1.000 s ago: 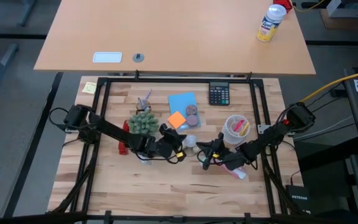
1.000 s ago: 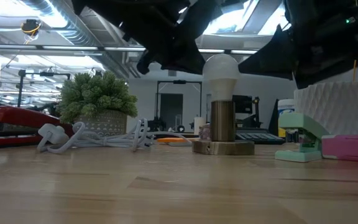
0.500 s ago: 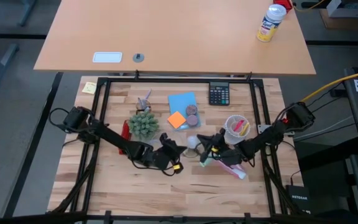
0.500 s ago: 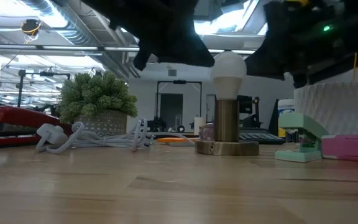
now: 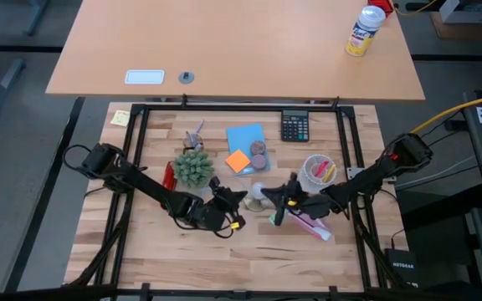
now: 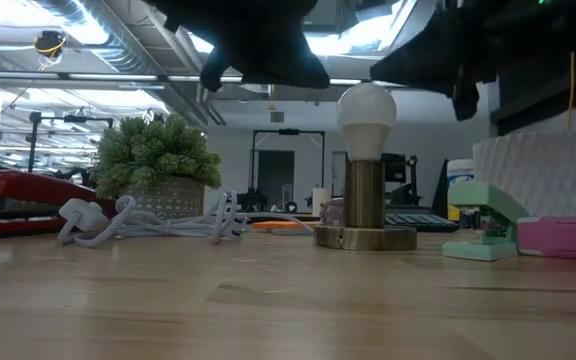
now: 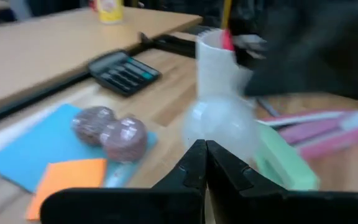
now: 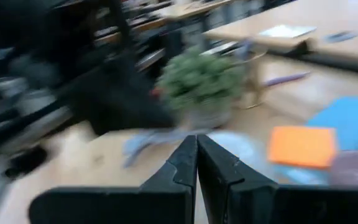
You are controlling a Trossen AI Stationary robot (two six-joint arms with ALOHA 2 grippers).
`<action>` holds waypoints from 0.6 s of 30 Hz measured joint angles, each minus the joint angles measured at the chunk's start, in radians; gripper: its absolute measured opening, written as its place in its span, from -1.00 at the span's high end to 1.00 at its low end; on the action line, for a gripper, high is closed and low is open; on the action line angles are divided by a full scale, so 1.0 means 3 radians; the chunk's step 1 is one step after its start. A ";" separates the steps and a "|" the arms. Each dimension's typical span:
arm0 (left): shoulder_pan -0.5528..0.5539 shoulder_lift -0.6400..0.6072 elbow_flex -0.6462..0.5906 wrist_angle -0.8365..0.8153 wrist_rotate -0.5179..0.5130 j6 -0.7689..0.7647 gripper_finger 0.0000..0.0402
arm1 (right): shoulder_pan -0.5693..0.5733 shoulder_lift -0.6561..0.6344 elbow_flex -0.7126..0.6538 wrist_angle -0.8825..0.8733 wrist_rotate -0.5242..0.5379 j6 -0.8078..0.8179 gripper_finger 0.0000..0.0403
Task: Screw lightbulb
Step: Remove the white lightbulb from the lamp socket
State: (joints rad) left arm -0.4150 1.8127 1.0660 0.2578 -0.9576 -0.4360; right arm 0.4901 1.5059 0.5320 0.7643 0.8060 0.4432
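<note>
Lightbulb is seated upright in the brass holder, mid-table, right of the plant. Compared with a second ago, both arms are found lifted and drawn apart from the bulb. Left gripper is pressed shut, empty, just left of the bulb. Right gripper is likewise shut, empty, just right. Nothing touches the bulb; screwing is judged finished or nearly so.
</note>
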 joint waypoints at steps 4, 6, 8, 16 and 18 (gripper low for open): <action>0.0076 -0.0012 0.0000 -0.0016 -0.0162 0.0089 0.99 | 0.0003 0.0000 0.0000 0.0001 -0.0416 0.0251 0.92; 0.0146 -0.0012 0.0000 -0.0040 -0.0144 0.0122 0.99 | 0.0005 0.0000 0.0000 -0.0034 -0.0488 0.0305 0.92; 0.0232 -0.0012 0.0000 -0.0085 -0.0040 0.0118 0.99 | 0.0004 0.0001 0.0000 -0.0049 -0.0479 0.0316 0.92; 0.0507 -0.0012 -0.0001 -0.0158 0.0610 0.0083 0.99 | 0.0001 0.0004 0.0000 -0.0434 -0.0205 0.0370 0.92; 0.0523 -0.0012 -0.0001 -0.0156 0.0724 0.0087 0.99 | 0.0001 0.0005 0.0000 -0.0562 -0.0088 0.0371 0.92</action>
State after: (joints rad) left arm -0.2581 1.8091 1.0657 0.2111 -0.7402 -0.4100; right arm 0.4903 1.5074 0.5320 0.5956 0.7796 0.5547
